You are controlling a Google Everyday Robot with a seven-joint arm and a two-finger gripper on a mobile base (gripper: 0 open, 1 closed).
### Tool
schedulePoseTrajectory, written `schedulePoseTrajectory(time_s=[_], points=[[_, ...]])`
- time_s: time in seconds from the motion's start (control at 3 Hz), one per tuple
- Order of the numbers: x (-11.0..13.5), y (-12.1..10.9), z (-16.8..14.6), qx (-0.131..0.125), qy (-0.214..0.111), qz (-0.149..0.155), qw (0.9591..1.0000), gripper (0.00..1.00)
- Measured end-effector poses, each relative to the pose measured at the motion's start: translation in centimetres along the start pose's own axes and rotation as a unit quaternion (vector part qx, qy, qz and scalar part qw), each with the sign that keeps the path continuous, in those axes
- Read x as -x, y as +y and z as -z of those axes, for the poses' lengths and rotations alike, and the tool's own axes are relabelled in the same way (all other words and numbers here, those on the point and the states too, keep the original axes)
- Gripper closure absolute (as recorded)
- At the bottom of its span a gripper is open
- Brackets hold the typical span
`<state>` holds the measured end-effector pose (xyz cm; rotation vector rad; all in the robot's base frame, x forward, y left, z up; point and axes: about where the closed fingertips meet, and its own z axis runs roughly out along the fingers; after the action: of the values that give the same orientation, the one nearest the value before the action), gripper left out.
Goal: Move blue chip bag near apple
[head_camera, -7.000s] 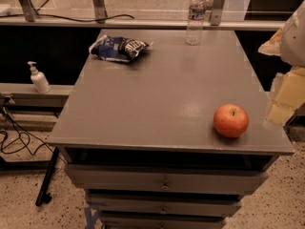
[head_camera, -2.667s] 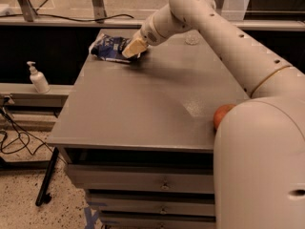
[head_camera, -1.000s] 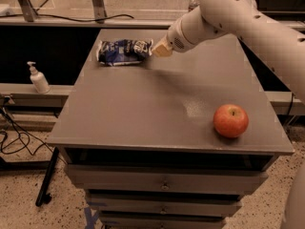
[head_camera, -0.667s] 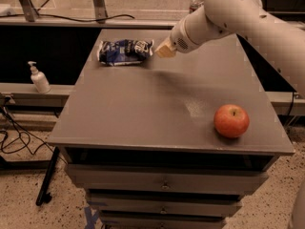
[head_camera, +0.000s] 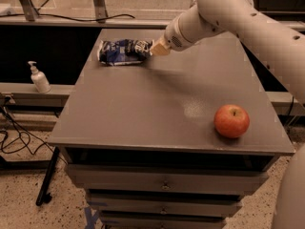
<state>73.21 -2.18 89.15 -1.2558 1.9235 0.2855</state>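
Observation:
The blue chip bag [head_camera: 123, 51] lies crumpled at the far left of the grey table top [head_camera: 138, 113]. My gripper [head_camera: 158, 48] reaches in from the upper right. Its tan fingers are partly open at the bag's right end, low over the table. The apple [head_camera: 231, 120], red-orange with a short stem, stands near the table's front right corner, well apart from the bag and gripper. My white arm [head_camera: 238, 13] spans the upper right of the view.
A white pump bottle [head_camera: 39, 78] stands on a low shelf left of the table. Drawers [head_camera: 164, 185] sit under the table top. Cables [head_camera: 14, 137] lie on the floor at left. A rail with metal posts [head_camera: 97, 1] runs behind the table.
The arm came in from the right and reached the bag, which has shifted a little to the right. Over the last second the gripper and bag have hardly moved.

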Motion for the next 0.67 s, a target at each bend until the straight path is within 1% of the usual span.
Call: schedulePoseTrajectory(time_s=[0.33, 0.67], points=[[0.75, -0.17, -0.95, 0.002, -0.007, 0.0, 1.0, 0.13], [0.57, -0.03, -1.28, 0.003, -0.01, -0.004, 0.9999, 0.0]])
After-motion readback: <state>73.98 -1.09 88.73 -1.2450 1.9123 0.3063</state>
